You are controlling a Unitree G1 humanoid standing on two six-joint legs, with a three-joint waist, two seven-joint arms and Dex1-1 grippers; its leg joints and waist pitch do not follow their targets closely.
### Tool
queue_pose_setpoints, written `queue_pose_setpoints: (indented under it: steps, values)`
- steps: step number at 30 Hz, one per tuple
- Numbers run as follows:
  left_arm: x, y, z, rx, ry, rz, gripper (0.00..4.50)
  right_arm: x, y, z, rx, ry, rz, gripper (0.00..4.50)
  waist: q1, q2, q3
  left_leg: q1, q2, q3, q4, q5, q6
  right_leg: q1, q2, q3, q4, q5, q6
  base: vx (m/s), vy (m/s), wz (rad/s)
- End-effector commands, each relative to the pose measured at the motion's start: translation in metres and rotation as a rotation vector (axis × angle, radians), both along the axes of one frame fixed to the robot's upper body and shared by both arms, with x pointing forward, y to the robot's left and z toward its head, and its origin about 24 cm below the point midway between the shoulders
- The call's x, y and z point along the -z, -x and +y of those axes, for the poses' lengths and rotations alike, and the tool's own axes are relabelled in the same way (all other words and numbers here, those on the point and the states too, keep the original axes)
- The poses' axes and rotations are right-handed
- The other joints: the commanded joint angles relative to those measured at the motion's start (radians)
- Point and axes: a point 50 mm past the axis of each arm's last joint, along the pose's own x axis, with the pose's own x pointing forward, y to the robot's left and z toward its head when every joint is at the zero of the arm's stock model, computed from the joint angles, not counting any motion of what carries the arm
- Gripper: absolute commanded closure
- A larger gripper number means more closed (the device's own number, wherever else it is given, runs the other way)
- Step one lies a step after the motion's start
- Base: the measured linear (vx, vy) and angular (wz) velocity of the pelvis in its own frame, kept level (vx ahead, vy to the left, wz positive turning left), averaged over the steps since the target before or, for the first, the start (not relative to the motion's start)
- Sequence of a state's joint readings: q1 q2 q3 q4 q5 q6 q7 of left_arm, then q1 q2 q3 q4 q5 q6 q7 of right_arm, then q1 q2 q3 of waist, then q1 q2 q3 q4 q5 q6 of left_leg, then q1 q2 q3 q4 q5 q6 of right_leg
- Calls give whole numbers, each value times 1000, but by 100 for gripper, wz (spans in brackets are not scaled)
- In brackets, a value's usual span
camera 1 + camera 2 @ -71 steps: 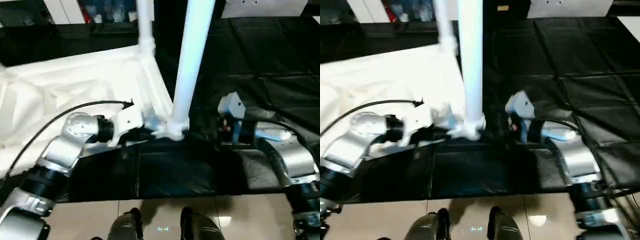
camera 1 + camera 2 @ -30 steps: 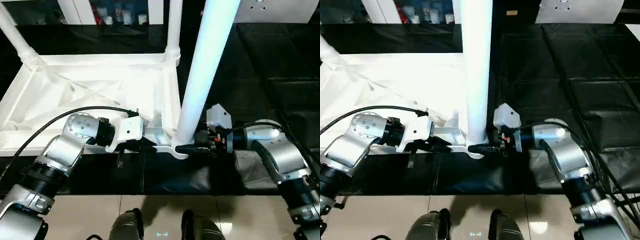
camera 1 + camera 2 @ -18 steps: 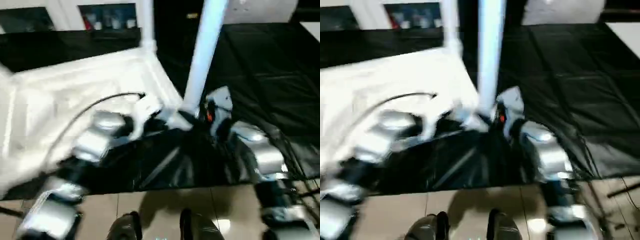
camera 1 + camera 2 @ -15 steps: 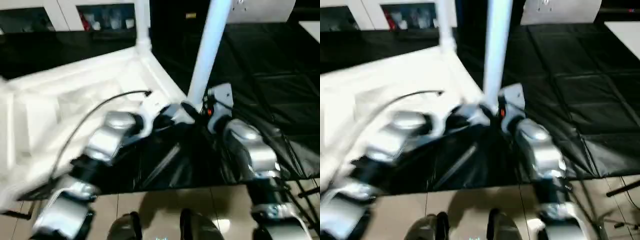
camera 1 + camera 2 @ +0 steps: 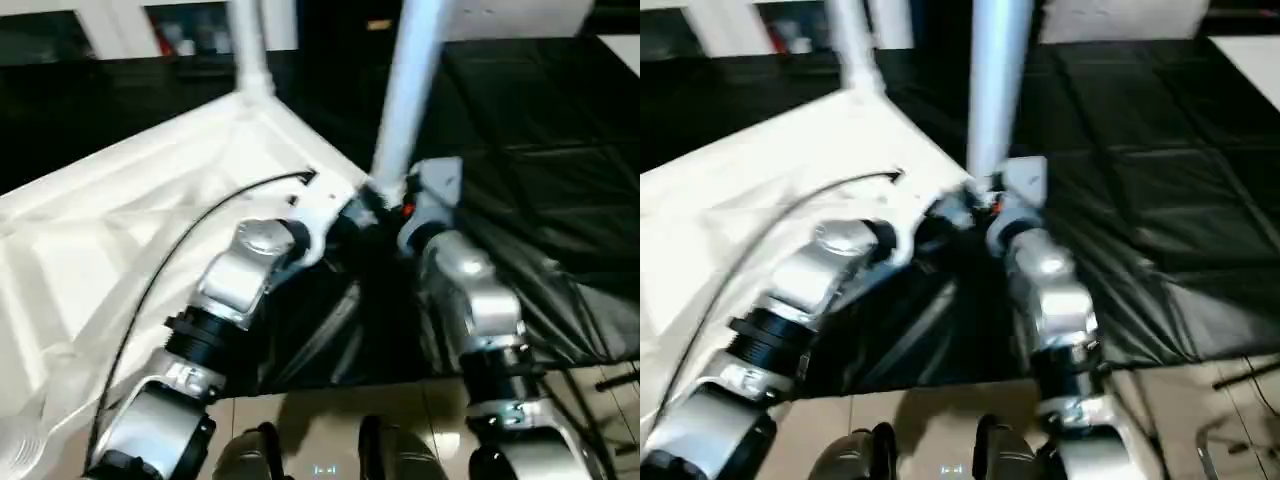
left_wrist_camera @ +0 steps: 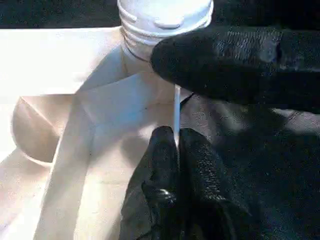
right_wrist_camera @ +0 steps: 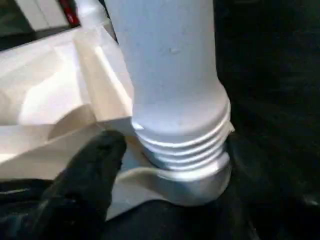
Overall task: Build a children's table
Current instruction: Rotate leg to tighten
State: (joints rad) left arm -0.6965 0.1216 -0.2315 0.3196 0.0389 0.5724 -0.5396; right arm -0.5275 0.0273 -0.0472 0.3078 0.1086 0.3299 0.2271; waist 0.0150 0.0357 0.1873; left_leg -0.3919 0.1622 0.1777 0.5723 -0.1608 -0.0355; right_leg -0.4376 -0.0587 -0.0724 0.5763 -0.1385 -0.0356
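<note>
While the table top (image 5: 120, 230) lies upside down on black mats (image 5: 540, 150), a leg (image 7: 170, 75) stands in its corner socket (image 7: 192, 182).
Left jaws (image 6: 175, 145) pinch the top's rim; right jaws' state unclear.

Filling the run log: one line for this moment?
table top: upside down | near leg: upright in corner socket, threads showing | left gripper: pinching rim | right gripper: by leg base

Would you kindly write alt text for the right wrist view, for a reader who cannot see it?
A thick white table leg stands with its ribbed base seated in a round corner socket of the white table top. A black finger lies beside the socket, close against the table's rim, with dark floor behind.
</note>
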Motion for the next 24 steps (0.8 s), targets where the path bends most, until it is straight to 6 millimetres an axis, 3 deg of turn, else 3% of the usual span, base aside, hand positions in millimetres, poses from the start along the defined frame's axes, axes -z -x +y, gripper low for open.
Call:
queue_pose_setpoints:
  steps: [1, 3, 5, 6, 11, 14, 18, 19, 20, 21, 24]
  values:
    - [-22, 0, -5, 34, 37, -101, 450, 22, 8, 15, -85, 3, 99, 66, 6, -3, -80, 11, 50, -28, -62, -188, 91, 70, -88, 52, -78, -337, -180, 0, 0, 0]
    - [-20, 2, -1, 52, 23, -108, 450, 18, 8, 9, -94, 23, 64, 27, 4, -2, -79, 13, 52, -28, -62, -187, 93, 68, -87, 53, -76, -317, -189, 0, 0, 0]
    - [-18, 3, 4, 63, 15, -105, 450, 14, 9, 1, -116, 34, 24, 22, 3, -4, -81, 13, 55, -27, -62, -184, 98, 70, -88, 54, -73, -295, -195, 0, 0, 0]
    - [-12, 6, 14, 95, -8, -93, 450, 4, 14, -15, -173, 64, -49, 11, 4, -4, -80, 10, 54, -26, -61, -174, 108, 71, -89, 55, -74, -277, -195, 0, 0, 0]
    - [-3, 14, 28, 195, -53, -65, 450, -9, 20, -38, -290, 96, -124, 11, 5, -2, -92, 0, 53, -24, -49, -68, 174, 78, -86, 56, -48, -78, -252, 0, 0, 0]
    - [0, 19, 34, 255, -72, -62, 450, -14, 22, -47, -356, 126, -147, 11, 5, -1, -85, 4, 56, -23, -52, -106, 179, 74, -87, 53, -57, -146, -252, 0, 0, 0]
    - [3, 33, 45, 440, -100, -54, 450, -22, 31, -61, -571, 237, -177, 11, 16, -5, -85, 12, 62, -23, -54, -150, 151, 70, -89, 55, -63, -246, -230, 0, 0, 0]
    - [5, 36, 49, 484, -119, -51, 450, -22, 34, -63, -634, 266, -171, 11, 19, -4, -82, 12, 62, -21, -56, -150, 150, 67, -87, 57, -64, -249, -226, 0, 0, 0]
    - [5, 38, 51, 512, -126, -46, 450, -23, 36, -64, -671, 281, -172, 11, 19, -11, -84, 13, 61, -20, -55, -151, 151, 67, -86, 57, -65, -253, -224, 0, 0, 0]
    - [6, 40, 54, 538, -137, -40, 450, -23, 38, -64, -707, 288, -166, 11, 23, -7, -84, 14, 63, -20, -56, -151, 150, 66, -88, 58, -63, -256, -224, 0, 0, 0]
    - [6, 44, 63, 611, -167, -21, 450, -23, 41, -65, -815, 318, -148, 11, 29, -8, -87, 15, 65, -21, -55, -144, 152, 66, -88, 58, -61, -258, -226, 0, 0, 0]
